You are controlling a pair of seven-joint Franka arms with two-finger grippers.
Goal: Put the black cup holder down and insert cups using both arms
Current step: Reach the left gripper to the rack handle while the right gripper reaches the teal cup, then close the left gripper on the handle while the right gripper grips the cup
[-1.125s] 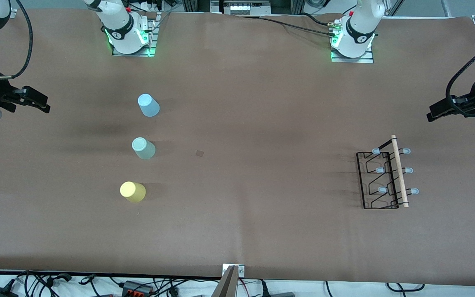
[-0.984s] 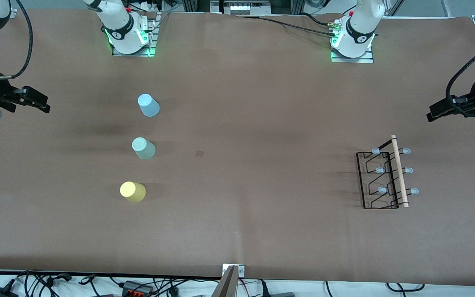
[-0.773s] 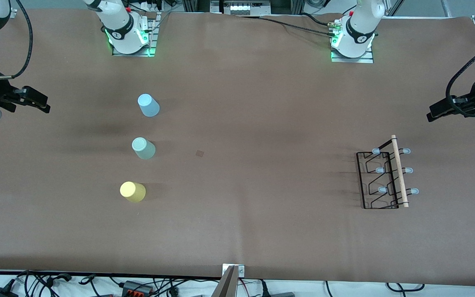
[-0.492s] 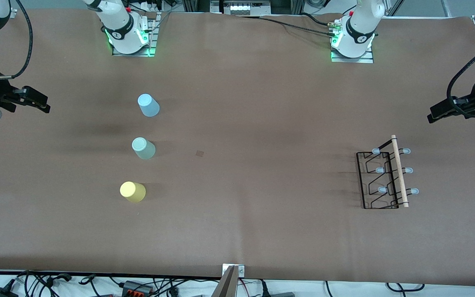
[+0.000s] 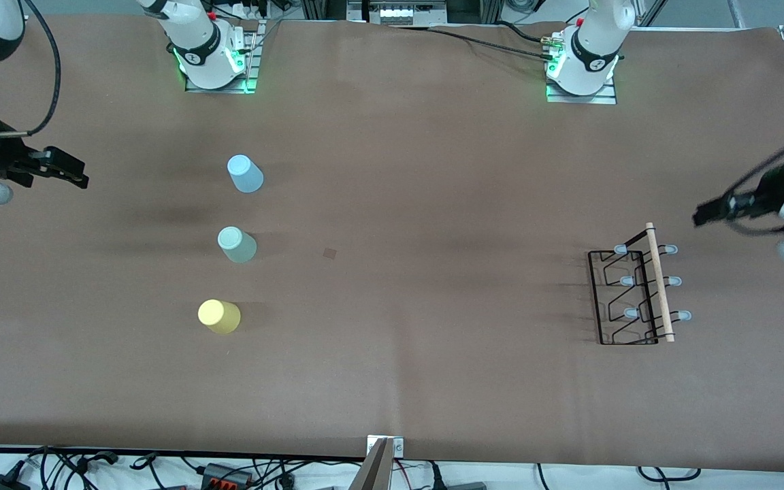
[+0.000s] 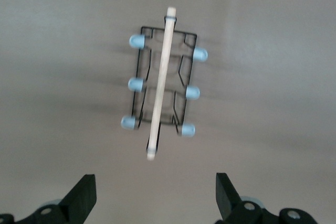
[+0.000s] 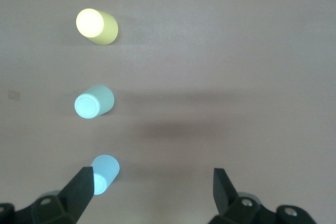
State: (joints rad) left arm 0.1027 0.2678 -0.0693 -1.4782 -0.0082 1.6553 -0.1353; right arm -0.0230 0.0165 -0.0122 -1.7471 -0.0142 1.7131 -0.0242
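Left pincer [image 5: 705, 216] wide, empty, at right edge of front view, near black cup holder [image 5: 633, 294] in lower right; thin wire rack, round wooden rod [image 5: 659, 282], capped prongs: may tip or slide if gripped off-centre

Right pincer [image 5: 73, 178] wide, empty, at left edge; smooth plastic cups stand upside down in left half on brown counter [image 5: 405, 327]: light blue cup [image 5: 245, 173], mint cup [image 5: 236, 244], yellow cup [image 5: 218, 316]; slippery, easy to knock
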